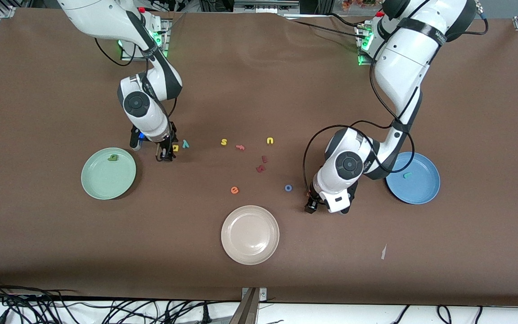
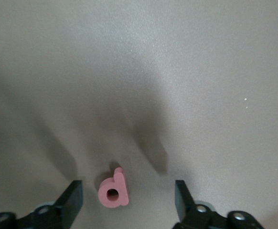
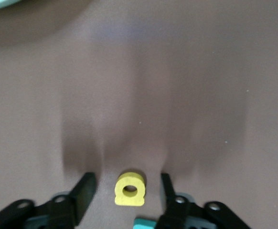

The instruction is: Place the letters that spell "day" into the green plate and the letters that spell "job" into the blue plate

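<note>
Dark green "d" [image 1: 113, 157] in the green plate [image 1: 101, 184], teal "j" [image 1: 406, 175] in the blue plate [image 1: 421, 191]. Right gripper [image 3: 125, 188] spread around the yellow "a" [image 3: 130, 189] on the table [image 1: 259, 67]. Left gripper [image 2: 128, 196] spread around the pink "b" [image 2: 113, 189], shown by its wrist view, mostly hidden in front. Blue "o" [image 1: 288, 188] near the table's middle.
</note>
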{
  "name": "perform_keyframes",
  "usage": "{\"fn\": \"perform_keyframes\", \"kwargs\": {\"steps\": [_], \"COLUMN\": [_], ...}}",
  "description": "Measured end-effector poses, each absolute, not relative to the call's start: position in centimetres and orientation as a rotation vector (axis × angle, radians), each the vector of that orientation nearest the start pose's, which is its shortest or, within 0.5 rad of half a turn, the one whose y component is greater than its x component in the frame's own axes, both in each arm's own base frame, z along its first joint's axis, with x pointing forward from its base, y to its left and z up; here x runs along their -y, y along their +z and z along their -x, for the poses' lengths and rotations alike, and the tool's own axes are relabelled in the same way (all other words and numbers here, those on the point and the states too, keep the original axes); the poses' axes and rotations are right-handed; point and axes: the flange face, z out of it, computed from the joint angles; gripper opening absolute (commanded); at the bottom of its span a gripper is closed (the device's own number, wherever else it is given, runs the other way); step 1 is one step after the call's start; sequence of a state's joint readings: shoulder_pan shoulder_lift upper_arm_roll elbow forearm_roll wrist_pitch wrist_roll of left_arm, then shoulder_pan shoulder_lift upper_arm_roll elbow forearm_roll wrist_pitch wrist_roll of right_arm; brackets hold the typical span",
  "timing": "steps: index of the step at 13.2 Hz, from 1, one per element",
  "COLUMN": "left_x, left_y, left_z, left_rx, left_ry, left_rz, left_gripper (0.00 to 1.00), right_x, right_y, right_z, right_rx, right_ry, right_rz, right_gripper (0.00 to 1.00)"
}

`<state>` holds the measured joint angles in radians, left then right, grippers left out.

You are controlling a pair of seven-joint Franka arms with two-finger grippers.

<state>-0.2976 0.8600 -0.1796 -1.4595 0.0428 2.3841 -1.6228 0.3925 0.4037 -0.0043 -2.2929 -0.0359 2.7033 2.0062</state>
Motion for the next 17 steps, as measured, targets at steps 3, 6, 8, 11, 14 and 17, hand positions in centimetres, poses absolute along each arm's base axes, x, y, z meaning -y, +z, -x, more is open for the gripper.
{"fn": "perform_keyframes", "kwargs": {"steps": [3, 6, 8, 11, 14, 17], "left_x": [31.6, 32.1, 32.0, 31.9, 31.9, 31.8], "left_y": [17.9, 17.5, 17.2, 17.1, 17.3, 17.5], "left_z": [-65.2, -64.6, -64.4, -64.3, -64.3, -64.3], "left_rx": [1.827, 1.825, 1.824, 1.825, 1.844, 1.851], "left_ry": [0.09, 0.098, 0.104, 0.104, 0.105, 0.099], "left_rz": [2.689, 2.68, 2.67, 2.666, 2.651, 2.648], "left_gripper": [0.72, 0.68, 0.64, 0.43, 0.08, 0.0], "right_x": [-20.2, -20.2, -20.1, -17.0, -12.0, -5.8], "right_y": [17.7, 17.8, 19.0, 21.8, 23.3, 23.9], "right_z": [-49.0, -49.0, -49.5, -51.5, -53.8, -55.2], "right_rx": [-2.234, -2.232, -2.228, -2.208, -2.133, -1.942], "right_ry": [-0.032, -0.034, -0.045, -0.085, -0.111, -0.13], "right_rz": [2.201, 2.199, 2.186, 2.207, 2.322, 2.521], "right_gripper": [0.0, 0.0, 0.0, 0.0, 0.0, 0.0]}}
